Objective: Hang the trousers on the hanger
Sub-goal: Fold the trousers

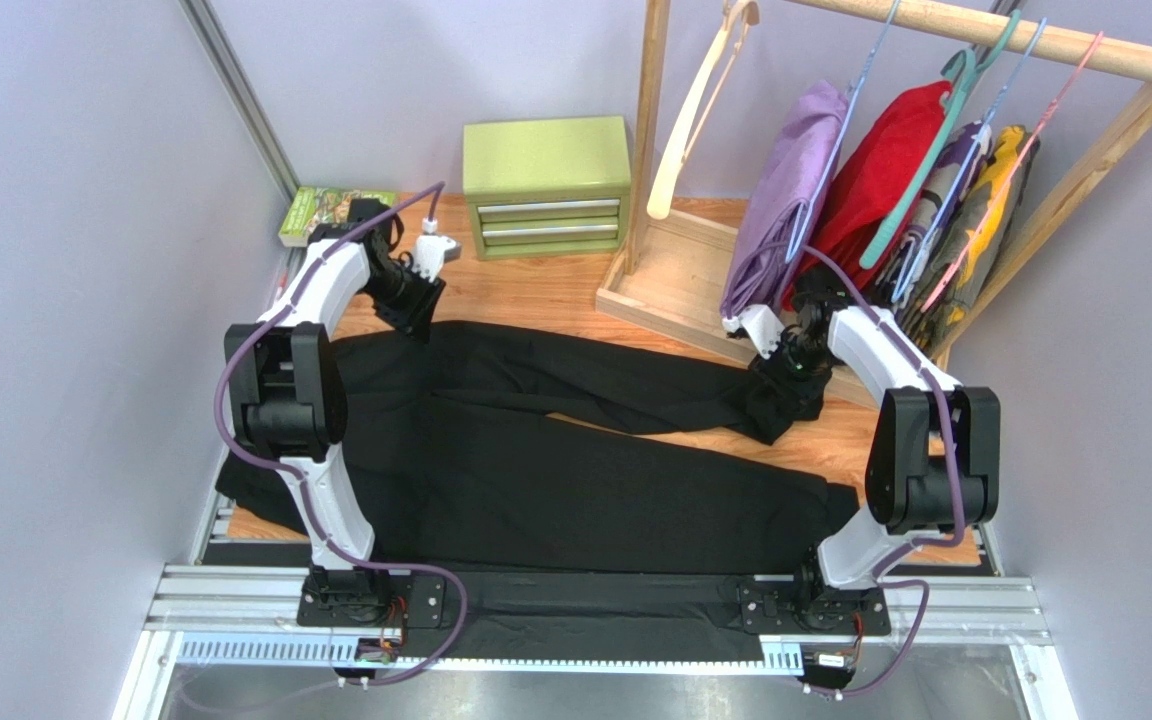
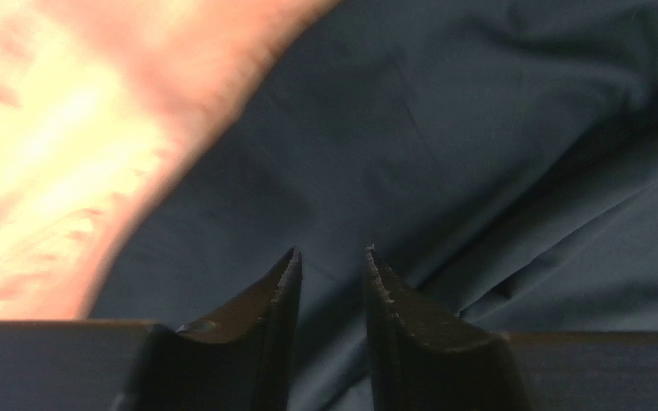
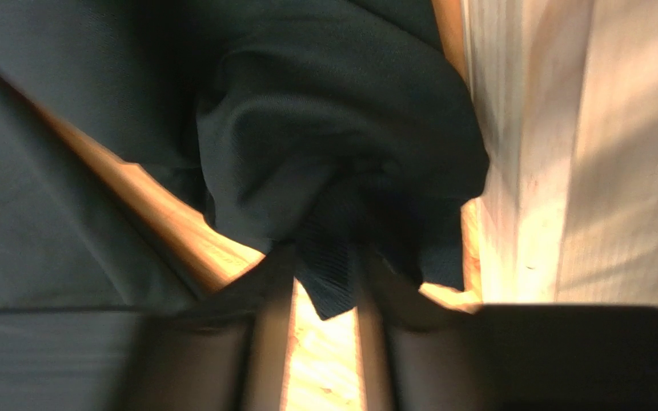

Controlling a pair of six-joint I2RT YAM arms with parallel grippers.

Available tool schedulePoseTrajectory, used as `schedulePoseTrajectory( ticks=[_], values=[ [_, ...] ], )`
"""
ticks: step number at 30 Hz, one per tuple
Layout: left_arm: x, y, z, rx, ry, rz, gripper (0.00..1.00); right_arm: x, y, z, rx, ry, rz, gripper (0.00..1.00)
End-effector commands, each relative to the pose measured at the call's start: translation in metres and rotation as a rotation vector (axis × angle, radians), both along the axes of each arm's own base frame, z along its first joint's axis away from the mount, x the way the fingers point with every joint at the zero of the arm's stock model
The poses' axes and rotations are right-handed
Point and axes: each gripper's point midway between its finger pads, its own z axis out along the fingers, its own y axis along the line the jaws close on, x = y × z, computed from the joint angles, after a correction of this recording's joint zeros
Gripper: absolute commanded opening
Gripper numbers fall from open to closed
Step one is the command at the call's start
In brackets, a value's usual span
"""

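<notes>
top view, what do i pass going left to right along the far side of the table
book → drawer box → hanger → purple garment → red garment → yellow garment

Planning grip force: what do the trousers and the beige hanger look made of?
The trousers: soft matte black woven cloth, it seems; it bunches into limp folds. The hanger: probably smooth pale wood, though plastic is possible; no grain shows.

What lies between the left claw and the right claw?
One leg of the trousers, spanning from left claw to right claw, seen in the top external view.
</notes>
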Motion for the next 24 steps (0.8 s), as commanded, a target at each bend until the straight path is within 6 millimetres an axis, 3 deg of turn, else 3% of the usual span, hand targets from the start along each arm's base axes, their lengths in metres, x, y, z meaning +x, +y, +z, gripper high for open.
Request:
schedulePoseTrajectory(
  ticks=[1,6,11,15,17,18,19,21,24],
  values=[
    [-0.026,0.023,-0.033,0.057,0.121,0.062,0.33,0.001,-0.020,-0.001,-0.042,-0.010,-0.038,0.21],
    [-0.025,0.051,-0.062,0.137,0.199,0.135,0.13,-0.022,-0.047,0.003,-0.130,-0.016,-0.001,0.00],
    [-0.020,0.063,-0.076,0.189,0.218,0.143,0.09,-0.046,-0.083,-0.010,-0.235,0.031,-0.016,0.00],
    [-0.016,0.061,-0.078,0.178,0.215,0.145,0.10,-0.042,-0.106,-0.017,-0.283,0.011,-0.097,0.00],
    [-0.013,0.058,-0.073,0.154,0.206,0.148,0.13,-0.034,-0.107,-0.011,-0.281,-0.004,-0.122,0.10],
    [-0.011,0.055,-0.067,0.135,0.196,0.142,0.21,-0.035,-0.103,-0.007,-0.264,0.010,-0.129,0.35],
    [-0.011,0.051,-0.059,0.112,0.183,0.128,0.26,-0.035,-0.099,-0.001,-0.239,0.011,-0.154,0.48],
    [-0.010,0.041,-0.044,0.060,0.154,0.114,0.34,-0.035,-0.086,0.017,-0.169,0.020,-0.160,0.62],
    [-0.013,0.035,-0.017,0.028,0.109,0.102,0.42,-0.049,-0.060,0.030,-0.051,0.057,-0.129,0.70]
  ],
)
